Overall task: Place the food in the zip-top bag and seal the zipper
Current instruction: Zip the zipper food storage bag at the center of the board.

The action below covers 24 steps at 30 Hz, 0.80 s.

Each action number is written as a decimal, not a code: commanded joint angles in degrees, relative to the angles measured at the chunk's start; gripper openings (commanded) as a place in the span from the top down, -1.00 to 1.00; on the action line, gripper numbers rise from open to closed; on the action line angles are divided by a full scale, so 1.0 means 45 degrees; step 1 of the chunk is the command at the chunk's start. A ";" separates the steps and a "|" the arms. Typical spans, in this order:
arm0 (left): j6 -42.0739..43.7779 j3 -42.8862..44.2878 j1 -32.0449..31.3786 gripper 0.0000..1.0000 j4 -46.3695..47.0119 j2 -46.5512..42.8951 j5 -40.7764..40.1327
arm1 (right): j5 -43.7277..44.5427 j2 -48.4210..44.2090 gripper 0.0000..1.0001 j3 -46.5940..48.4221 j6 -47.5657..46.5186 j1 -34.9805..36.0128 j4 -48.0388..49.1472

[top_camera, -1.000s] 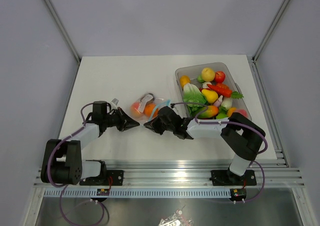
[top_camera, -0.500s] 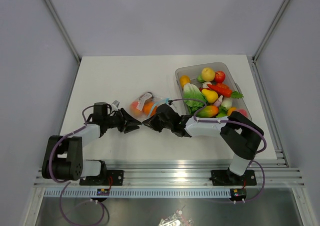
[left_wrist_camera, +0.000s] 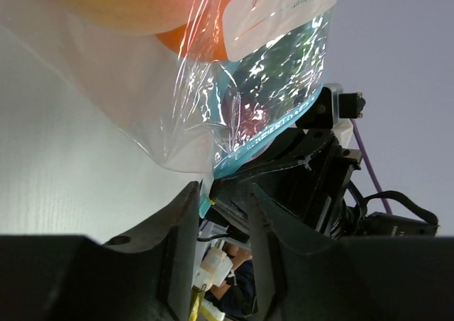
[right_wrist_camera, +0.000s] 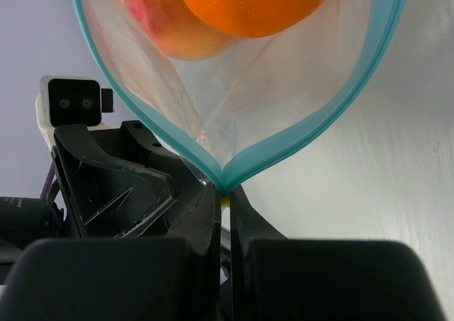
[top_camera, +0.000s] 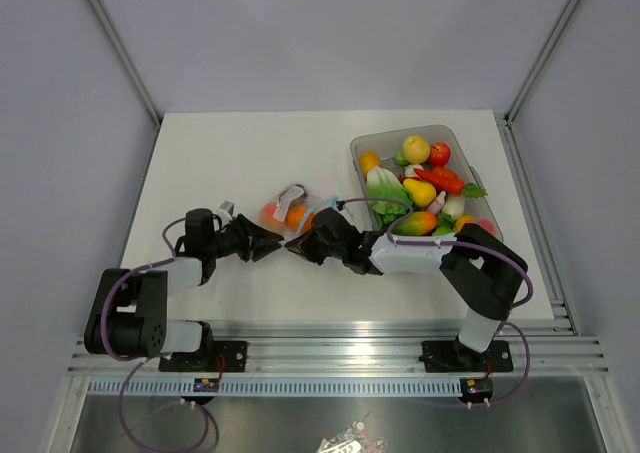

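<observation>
Top external shows you the zip-top bag point(top_camera: 300, 203) lying near the middle of the white tabletop point(top_camera: 220, 153), with the orange point(top_camera: 297, 216) and the peach point(top_camera: 271, 214) inside it. Both arms reach in low from the near edge and meet at the bag's near side. The left fingers point(top_camera: 268, 243) and the right fingers point(top_camera: 300, 248) point at each other, tips almost touching, and their black bodies hide the bag's near corner from above. Just right of the bag, apart from it, stands a clear rectangular tray point(top_camera: 354, 155) heaped with other toy food, among it a green lettuce point(top_camera: 385, 191), a carrot point(top_camera: 440, 180) and a yellow pear point(top_camera: 420, 191). The right forearm runs just in front of the tray's near edge.

Right wrist gives you what the overhead cannot. The right fingers are clenched on the bag's corner, exactly where the two sides of the light blue zipper point(right_wrist_camera: 379, 52) meet. From that pinch the two strips spread apart, so the mouth stands unsealed, with orange and peach touching each other beyond it.

Left wrist shows you the left fingers released, standing apart and gripping nothing. The bag's corner and the end of the blue strip lie at their tips, beside one fingertip. The right arm's black fingers fill the gap behind, and the crinkled film carries a white label patch.
</observation>
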 commanded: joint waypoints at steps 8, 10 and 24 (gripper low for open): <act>-0.0135 0.0347 -0.0080 0.25 0.0823 0.0601 -0.0066 | -0.0026 0.0121 1.00 0.0326 -0.0171 -0.0049 0.0400; -0.0018 0.0328 -0.0099 0.10 0.0608 0.0523 -0.0047 | -0.0007 0.0101 1.00 0.0307 -0.0132 -0.0049 0.0400; 0.0550 0.0699 -0.0197 1.00 -0.0292 0.0855 0.0032 | -0.0085 0.0023 1.00 0.0521 -0.0425 -0.0069 0.0283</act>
